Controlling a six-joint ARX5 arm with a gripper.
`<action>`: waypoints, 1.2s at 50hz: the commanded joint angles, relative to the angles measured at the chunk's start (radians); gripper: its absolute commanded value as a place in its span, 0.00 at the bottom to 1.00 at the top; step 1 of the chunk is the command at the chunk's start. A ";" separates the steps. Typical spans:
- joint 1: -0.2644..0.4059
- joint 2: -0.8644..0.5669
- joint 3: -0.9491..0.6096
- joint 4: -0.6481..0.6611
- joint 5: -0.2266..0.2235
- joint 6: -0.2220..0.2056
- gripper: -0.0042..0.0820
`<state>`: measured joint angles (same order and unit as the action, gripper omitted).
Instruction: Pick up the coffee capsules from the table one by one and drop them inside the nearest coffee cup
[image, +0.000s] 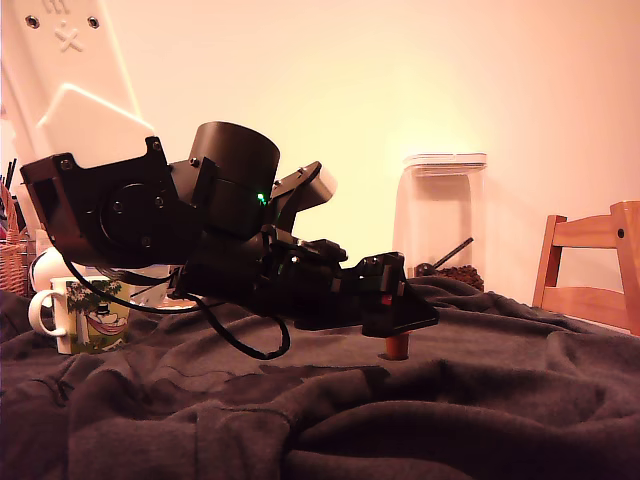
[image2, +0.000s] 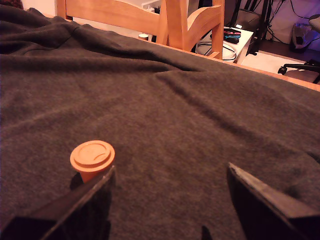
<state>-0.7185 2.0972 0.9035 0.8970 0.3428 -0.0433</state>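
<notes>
One coffee capsule (image2: 92, 159) stands on the table (image2: 175, 115), a small reddish-orange pod with its flat rim up. In the exterior view the coffee capsule (image: 397, 346) peeks out just under the black gripper (image: 408, 322). The wrist view shows the gripper (image2: 170, 187) open, both dark fingers low over the fabric; one fingertip (image2: 102, 181) is right beside the capsule, which sits outside the gap. The coffee cup (image: 88, 315), a white mug with a cartoon tree print, stands at the exterior view's left, behind the arm.
A clear white-lidded canister (image: 441, 220) with dark beans and a scoop stands behind the gripper. A light wooden chair (image: 590, 265) is at the exterior view's right. The dark fabric table (image: 450, 410) is heavily wrinkled. A basket (image: 12, 262) sits at the far left.
</notes>
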 joint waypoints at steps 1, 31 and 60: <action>0.000 -0.029 0.001 -0.013 -0.011 0.006 0.75; -0.003 -0.029 -0.001 -0.044 -0.213 -0.004 0.75; -0.014 -0.029 0.003 -0.063 -0.295 0.035 0.75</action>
<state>-0.7219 2.0872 0.9035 0.8299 0.0486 -0.0257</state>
